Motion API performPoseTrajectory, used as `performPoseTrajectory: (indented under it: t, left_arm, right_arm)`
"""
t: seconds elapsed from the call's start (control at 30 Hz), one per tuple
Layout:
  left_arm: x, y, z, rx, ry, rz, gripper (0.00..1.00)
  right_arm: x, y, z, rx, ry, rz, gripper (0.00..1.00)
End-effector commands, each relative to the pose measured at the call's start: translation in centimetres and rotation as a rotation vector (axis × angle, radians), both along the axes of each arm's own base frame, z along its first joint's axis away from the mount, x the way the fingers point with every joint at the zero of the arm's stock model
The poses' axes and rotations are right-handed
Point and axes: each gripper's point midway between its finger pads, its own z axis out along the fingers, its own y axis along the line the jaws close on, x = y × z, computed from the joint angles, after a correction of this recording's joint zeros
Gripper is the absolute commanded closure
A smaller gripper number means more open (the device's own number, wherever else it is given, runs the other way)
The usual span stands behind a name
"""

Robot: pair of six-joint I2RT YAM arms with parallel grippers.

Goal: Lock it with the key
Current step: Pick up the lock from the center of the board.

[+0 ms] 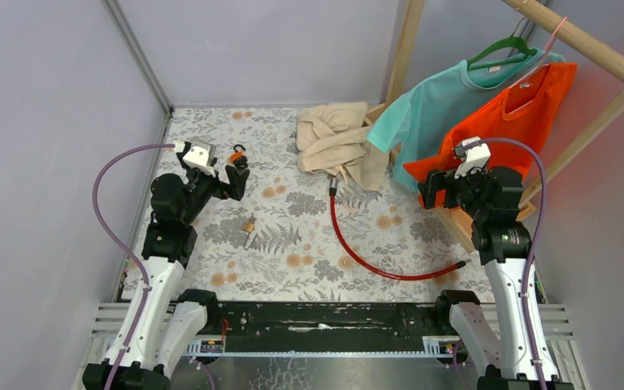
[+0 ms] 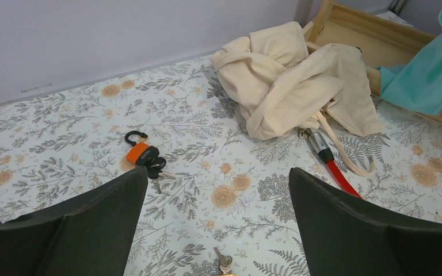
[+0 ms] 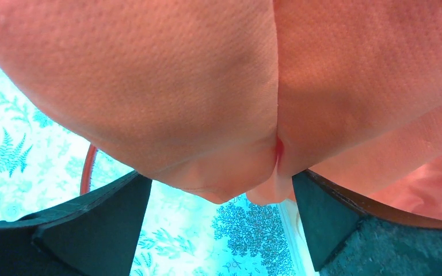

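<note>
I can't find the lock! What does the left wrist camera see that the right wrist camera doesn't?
Only left wrist: the orange padlock with keys, another key, beige cloth, teal shirt, left gripper. Only right wrist: right gripper, open, at the orange shirt. Both: flowery table cover, red cable, some orange shirt.

No text I can read anywhere from my cams; the padlock [image 2: 138, 153] looks too small to make out.
</note>
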Motion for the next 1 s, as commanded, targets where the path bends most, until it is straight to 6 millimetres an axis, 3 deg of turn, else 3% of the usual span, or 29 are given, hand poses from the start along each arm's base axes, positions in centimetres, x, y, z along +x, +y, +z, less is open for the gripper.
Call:
performPoseTrajectory:
  t: [0.0,0.33,0.57,0.8,0.97]
  left_arm:
    - [0.2,0.1,1.8,-0.012,-0.084,0.006,0.00]
    - [0.2,0.0,1.4,-0.013,-0.079,-0.004,0.00]
    - [0.4,-0.9,0.0,0.008,-0.042,-0.058,0.00]
    - [1.1,-3.5,-3.7,0.122,0.092,-0.139,0.00]
    - [0.6,-7.3,-7.4,0.194,0.173,-0.221,0.00]
  right_arm:
    - [0.1,0.7,1.8,0.025,-0.063,0.039,0.01]
    - [-0.2,1.0,1.6,0.023,-0.053,0.058,0.01]
    - [-0.4,0.6,1.8,-0.003,-0.042,0.044,0.01]
    - [-1.5,0.7,0.6,-0.074,0.001,0.108,0.01]
    - [-3.0,1.4,-0.8,-0.064,0.017,0.153,0.01]
